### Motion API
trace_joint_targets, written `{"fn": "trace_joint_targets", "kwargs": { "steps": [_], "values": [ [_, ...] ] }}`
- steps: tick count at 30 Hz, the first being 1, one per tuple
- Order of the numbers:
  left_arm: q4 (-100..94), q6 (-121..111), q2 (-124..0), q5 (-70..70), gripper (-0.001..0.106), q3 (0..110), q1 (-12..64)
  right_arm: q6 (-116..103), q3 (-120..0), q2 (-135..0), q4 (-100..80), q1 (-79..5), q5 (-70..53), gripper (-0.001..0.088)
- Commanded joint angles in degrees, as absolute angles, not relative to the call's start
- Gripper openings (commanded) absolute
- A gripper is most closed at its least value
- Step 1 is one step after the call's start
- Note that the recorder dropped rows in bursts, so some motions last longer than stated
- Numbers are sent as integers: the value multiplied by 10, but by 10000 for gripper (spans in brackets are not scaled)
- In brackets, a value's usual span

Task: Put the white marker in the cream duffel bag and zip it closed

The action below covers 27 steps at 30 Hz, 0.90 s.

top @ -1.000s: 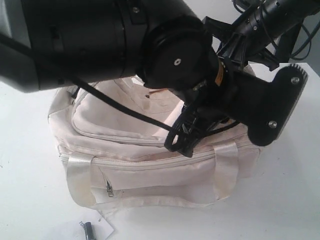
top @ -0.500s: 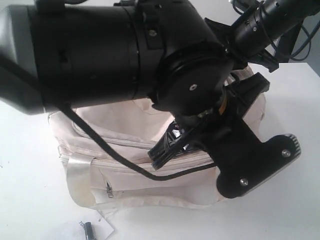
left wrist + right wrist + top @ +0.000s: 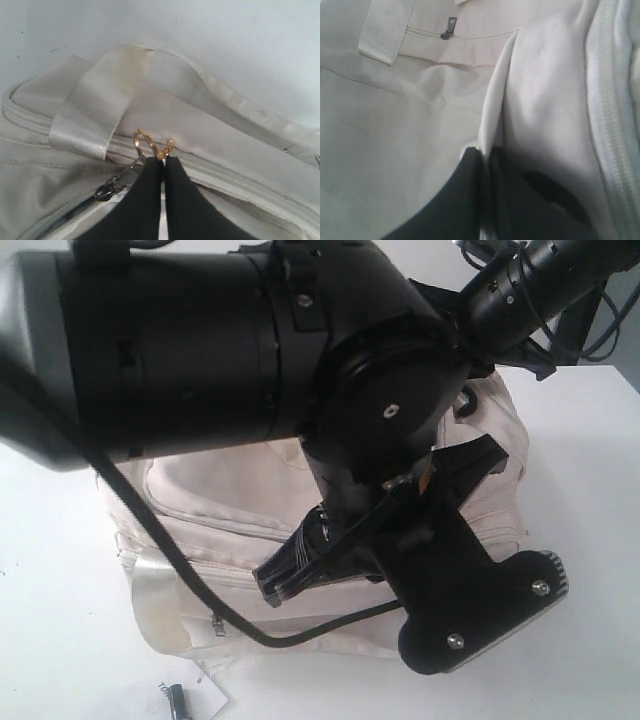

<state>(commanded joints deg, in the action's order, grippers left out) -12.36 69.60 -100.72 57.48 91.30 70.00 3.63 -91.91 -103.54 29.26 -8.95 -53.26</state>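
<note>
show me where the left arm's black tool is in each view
exterior view: the left arm's black wrist, lower centre, in front of the cream fabric duffel bag's zip; the tool's tips don't show.
left wrist view: shut on a gold ring pull by that zip.
right wrist view: not in it; the black one there is the right tool.
shared landmark: a shiny pale strap handle, perhaps not the same one.

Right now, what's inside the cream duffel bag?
Nothing inside shows: only pale fabric and zips. The left arm covers the top of the cream duffel bag in the exterior view.
</note>
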Motion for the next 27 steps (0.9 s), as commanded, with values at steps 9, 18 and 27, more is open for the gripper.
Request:
{"fn": "trace_joint_targets", "kwargs": {
  "steps": [9, 18, 27],
  "values": [
    [-127, 621, -1006, 549, 0, 913, 700, 142, -919, -1035, 280, -89, -551, 0],
    [-153, 613, -1006, 521, 0, 913, 700, 234, -919, -1035, 234, -89, -557, 0],
    [-163, 613, -1006, 522, 0, 913, 700, 209, -919, -1035, 238, -89, -562, 1]
  ]
}}
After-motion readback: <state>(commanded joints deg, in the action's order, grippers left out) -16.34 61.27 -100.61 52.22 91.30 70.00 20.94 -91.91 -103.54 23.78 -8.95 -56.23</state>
